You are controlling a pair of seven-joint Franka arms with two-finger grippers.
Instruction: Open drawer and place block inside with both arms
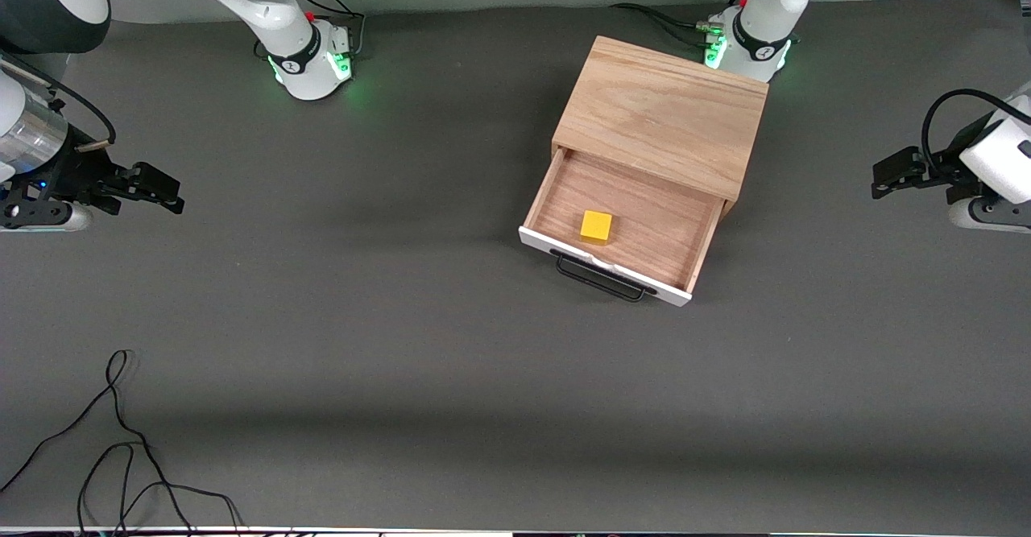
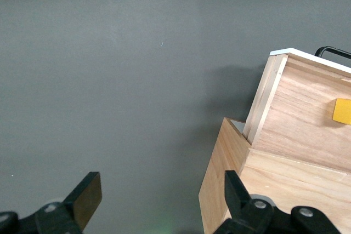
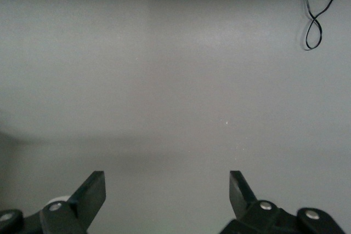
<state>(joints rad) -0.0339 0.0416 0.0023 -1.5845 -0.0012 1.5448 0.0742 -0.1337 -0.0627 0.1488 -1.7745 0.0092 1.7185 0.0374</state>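
The light oak box [image 1: 664, 114] stands near the left arm's base. Its drawer [image 1: 644, 223] is pulled open toward the front camera, with white front panel [image 1: 604, 266] and black bar handle [image 1: 600, 275]. The yellow block [image 1: 596, 226] lies inside the drawer, near the front panel. In the left wrist view the box [image 2: 230, 190], drawer [image 2: 307, 130] and block [image 2: 343, 111] also show. My left gripper [image 1: 890, 176] [image 2: 163, 193] is open and empty, in the air at the left arm's end of the table. My right gripper [image 1: 157, 191] [image 3: 166, 190] is open and empty over bare table at the right arm's end.
A loose black cable [image 1: 121, 440] lies on the grey table near the front edge, toward the right arm's end; it also shows in the right wrist view [image 3: 315, 20]. The two green-lit bases [image 1: 318, 62] [image 1: 745, 46] stand along the table's back edge.
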